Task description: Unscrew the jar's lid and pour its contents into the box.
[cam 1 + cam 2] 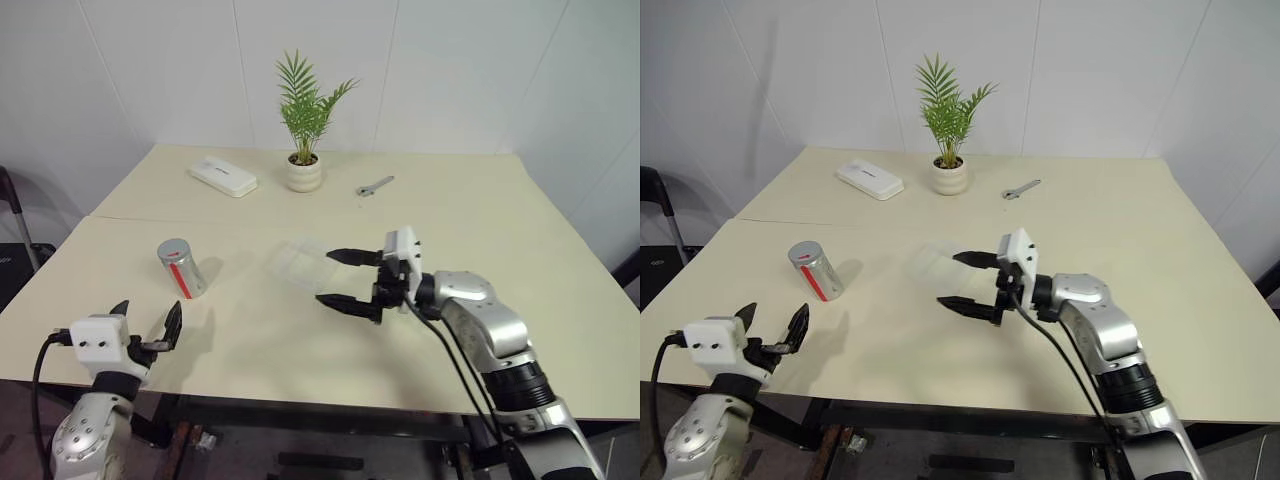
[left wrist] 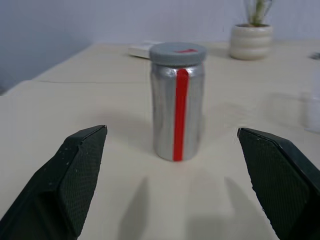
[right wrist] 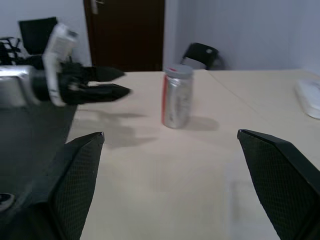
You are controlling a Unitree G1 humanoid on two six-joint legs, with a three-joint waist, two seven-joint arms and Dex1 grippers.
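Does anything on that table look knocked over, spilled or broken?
Nothing stands out. The jar stands upright with its lid on, the clear box lies flat, and no spill shows on the table.

Each arm is a chain of rounded, silver-grey metallic segments, the right forearm ending toward the body in a black ribbed collar, with thin black cables running along it to the wrist. At each wrist sits a white, boxy plastic housing; the left one shows two small dark round holes on its top face and a black cable looping out from its side. From each housing spring two matte black, wedge-shaped fingers with finely textured inner pads, tapering to points: the left gripper (image 1: 146, 323) and the right gripper (image 1: 341, 279)
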